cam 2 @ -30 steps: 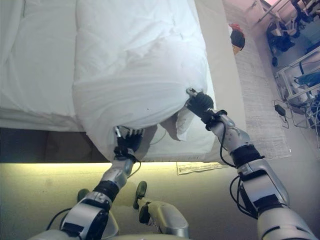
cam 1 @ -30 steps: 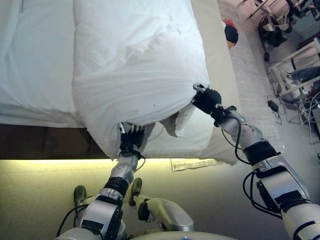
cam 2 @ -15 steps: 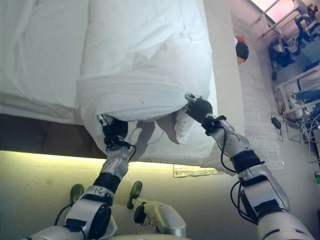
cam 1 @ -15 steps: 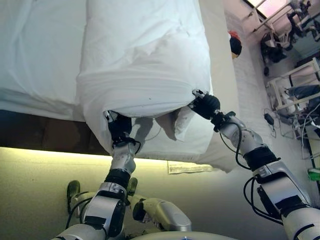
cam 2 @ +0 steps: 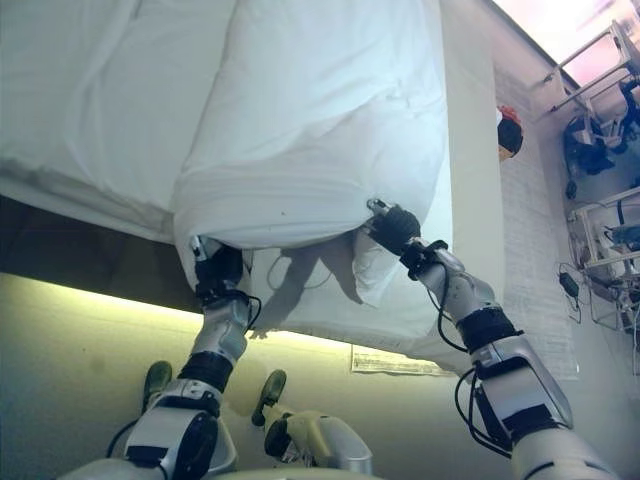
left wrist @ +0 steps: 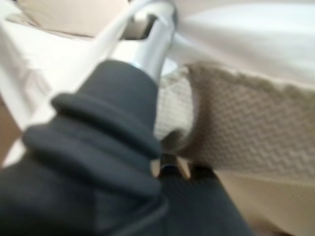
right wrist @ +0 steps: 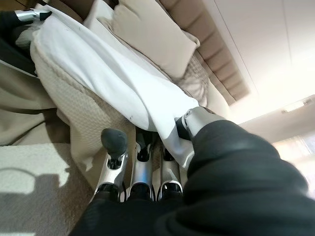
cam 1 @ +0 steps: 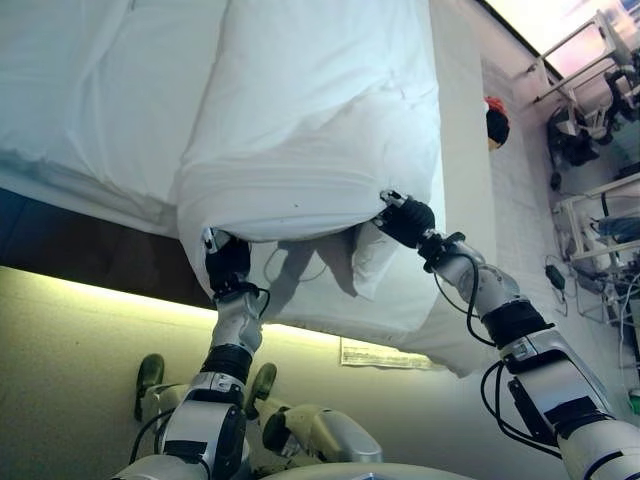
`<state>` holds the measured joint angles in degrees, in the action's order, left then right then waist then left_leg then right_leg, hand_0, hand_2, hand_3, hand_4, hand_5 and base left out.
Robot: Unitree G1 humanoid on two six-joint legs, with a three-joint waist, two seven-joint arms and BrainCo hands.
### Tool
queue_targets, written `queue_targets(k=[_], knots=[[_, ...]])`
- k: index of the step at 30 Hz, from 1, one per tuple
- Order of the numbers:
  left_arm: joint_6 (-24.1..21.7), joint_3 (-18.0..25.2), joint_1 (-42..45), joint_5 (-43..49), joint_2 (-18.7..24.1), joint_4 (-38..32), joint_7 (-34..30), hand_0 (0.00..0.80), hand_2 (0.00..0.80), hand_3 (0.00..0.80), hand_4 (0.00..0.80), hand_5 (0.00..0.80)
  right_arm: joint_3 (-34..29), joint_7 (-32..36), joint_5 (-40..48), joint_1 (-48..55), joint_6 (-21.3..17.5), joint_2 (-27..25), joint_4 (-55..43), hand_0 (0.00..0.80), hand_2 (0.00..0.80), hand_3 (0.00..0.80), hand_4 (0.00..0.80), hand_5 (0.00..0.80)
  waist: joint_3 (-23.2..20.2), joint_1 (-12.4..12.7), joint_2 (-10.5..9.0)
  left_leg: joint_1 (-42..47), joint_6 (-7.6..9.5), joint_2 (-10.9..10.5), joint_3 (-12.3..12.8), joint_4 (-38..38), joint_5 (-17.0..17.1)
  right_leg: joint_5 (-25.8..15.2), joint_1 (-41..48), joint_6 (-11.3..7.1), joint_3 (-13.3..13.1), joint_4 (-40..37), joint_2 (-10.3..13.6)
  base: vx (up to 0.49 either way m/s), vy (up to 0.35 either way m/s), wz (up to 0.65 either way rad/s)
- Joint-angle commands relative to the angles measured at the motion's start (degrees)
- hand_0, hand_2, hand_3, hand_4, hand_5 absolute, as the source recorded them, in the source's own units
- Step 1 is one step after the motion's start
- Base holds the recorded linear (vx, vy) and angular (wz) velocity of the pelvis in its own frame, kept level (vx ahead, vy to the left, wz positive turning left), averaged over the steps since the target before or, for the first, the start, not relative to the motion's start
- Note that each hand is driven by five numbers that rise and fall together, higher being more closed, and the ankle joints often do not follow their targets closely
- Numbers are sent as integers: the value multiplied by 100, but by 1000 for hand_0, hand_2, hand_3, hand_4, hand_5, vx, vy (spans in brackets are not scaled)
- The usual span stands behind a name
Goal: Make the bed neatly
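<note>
A white duvet point(cam 1: 320, 120) lies bunched along the bed's right half, its near edge lifted off the mattress point(cam 1: 400, 290). My left hand point(cam 1: 226, 268) reaches up under the edge's left corner, and its wrist view shows a finger point(left wrist: 156, 39) wrapped in white cloth. My right hand point(cam 1: 405, 220) holds the edge's right corner. In the right wrist view its fingers point(right wrist: 140, 169) and thumb point(right wrist: 114, 140) curl round the duvet's fold point(right wrist: 113, 83). A beige woven blanket point(left wrist: 246, 128) shows beneath the duvet.
White sheet point(cam 1: 90, 90) covers the bed's left half above the dark bed side point(cam 1: 90, 250). A rug's corner shows on the floor. Metal racks point(cam 1: 600, 210) and a red-and-dark round object point(cam 1: 495, 122) stand to the right. Pillows point(right wrist: 152, 44) rest at the headboard.
The camera has shifted. My left hand has moved sideways along the duvet's edge to its corner, and the near edge now hangs raised between both hands.
</note>
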<state>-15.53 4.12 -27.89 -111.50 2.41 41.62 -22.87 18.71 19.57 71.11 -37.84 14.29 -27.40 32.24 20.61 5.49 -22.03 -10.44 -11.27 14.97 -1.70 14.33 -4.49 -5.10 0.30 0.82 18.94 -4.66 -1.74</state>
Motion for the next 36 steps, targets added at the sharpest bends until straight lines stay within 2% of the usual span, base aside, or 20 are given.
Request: queue_targets(k=[1,5,6,7,12,17,23,26,30,32,33,34,36], knots=[[-85,788,133,-150,761,-235,-17,0,0,0,0,0,-572,432,-157,232,-115,-356,-187,800,800,800,800,800,-446,231,283,520,302,-214,413,-581,-65,724,226,-626,176,643,379,195,160,5],[44,1132,415,-150,966,-172,137,0,0,0,0,0,-618,525,-713,807,152,-152,-33,800,800,800,800,800,-738,230,510,955,336,-310,420,-767,-81,744,503,-675,124,608,488,219,187,11],[78,1185,503,-150,986,-181,161,0,0,0,0,0,-616,519,-838,972,195,-86,-23,765,765,765,765,765,-820,228,565,1059,349,-341,422,-824,-88,749,569,-690,112,592,516,175,182,12],[81,1240,617,-150,987,-240,232,0,0,0,0,0,-630,476,-958,1212,231,5,-27,0,0,0,0,0,-933,221,622,1162,375,-396,431,-889,-57,729,626,-704,119,578,573,180,181,8],[327,1508,1270,-150,879,-344,252,0,0,0,0,0,-864,765,-1590,2026,501,292,-45,0,0,0,0,0,-1294,229,823,1716,406,-498,461,-1152,-73,775,1003,-762,103,521,678,203,167,2],[687,1689,1864,-150,800,-273,258,0,0,0,0,0,-986,1183,-2162,2585,774,334,-48,0,0,0,0,0,-1586,247,1024,2099,425,-600,467,-1326,-101,850,1319,-771,74,425,745,139,163,-3],[1080,1956,2307,-150,858,5,254,0,0,0,0,0,-884,1649,-3207,3276,971,386,68,0,0,0,0,0,-1686,179,1281,2074,519,-774,474,-1309,-67,770,1331,-823,49,317,941,-36,179,-7],[1180,2116,2367,-150,778,183,163,0,0,0,0,0,-874,1759,-3533,3572,1171,537,488,0,0,0,0,0,-1638,98,1407,1928,614,-938,486,-1257,-50,635,1199,-888,16,282,1094,-162,200,-2],[1239,2353,2249,-150,748,713,101,0,0,0,0,0,-1108,1892,-3782,3812,1285,883,1749,0,0,0,0,0,-1581,-13,1602,1736,763,-1175,606,-1304,-5,284,862,-1089,54,300,1395,-197,181,-6],[1269,2506,2193,-150,812,936,76,0,0,0,0,0,-1265,1927,-3871,3838,1187,1065,2360,0,0,0,0,0,-1557,-24,1662,1694,807,-1251,722,-1367,21,52,636,-1145,184,495,1543,-221,114,-15],[1366,2583,2161,-150,877,1104,-19,0,0,0,0,0,-1307,1959,-4034,3823,1052,1150,2656,0,0,0,0,0,-1541,-22,1705,1673,852,-1283,775,-1369,8,63,538,-1149,207,829,1561,-224,108,-36],[1428,2620,2115,-150,921,1222,-120,0,0,0,0,0,-1324,1944,-4182,3809,945,1208,2849,0,0,0,0,0,-1530,-19,1734,1618,909,-1323,790,-1357,25,103,446,-1131,190,1206,1546,-248,143,-38],[1443,2596,1964,-150,999,1331,-174,0,0,0,0,0,-1284,1896,-4235,3768,616,1247,3227,0,0,0,0,0,-1516,-29,1827,1482,1039,-1417,741,-1319,68,299,189,-1047,37,2190,1363,-223,119,-16]])
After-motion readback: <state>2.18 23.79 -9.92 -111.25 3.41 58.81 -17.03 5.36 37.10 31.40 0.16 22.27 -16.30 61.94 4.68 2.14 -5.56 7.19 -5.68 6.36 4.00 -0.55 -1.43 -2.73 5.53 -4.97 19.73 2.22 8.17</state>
